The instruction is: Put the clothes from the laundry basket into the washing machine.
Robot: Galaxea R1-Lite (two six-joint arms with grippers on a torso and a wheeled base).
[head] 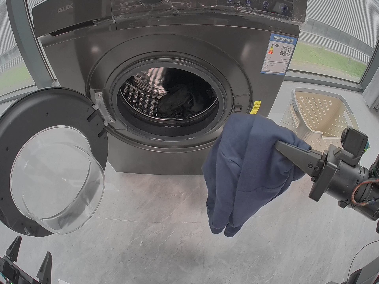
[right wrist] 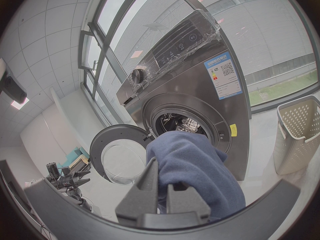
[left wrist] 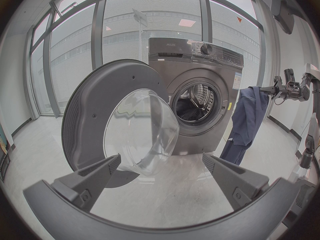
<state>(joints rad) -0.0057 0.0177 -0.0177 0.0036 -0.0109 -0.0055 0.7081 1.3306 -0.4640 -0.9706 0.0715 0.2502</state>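
Observation:
A blue garment hangs in the air in front of the washing machine, right of its open drum mouth. My right gripper is shut on the garment's upper edge, and the cloth drapes over its fingers. Dark clothes lie inside the drum. The beige laundry basket stands on the floor to the machine's right. My left gripper is low at the near left, open and holding nothing; its fingers point toward the open door. From there the blue garment hangs beside the machine.
The round door with its clear bowl is swung fully open to the left of the drum. Grey floor lies open before the machine. Tall windows stand behind it.

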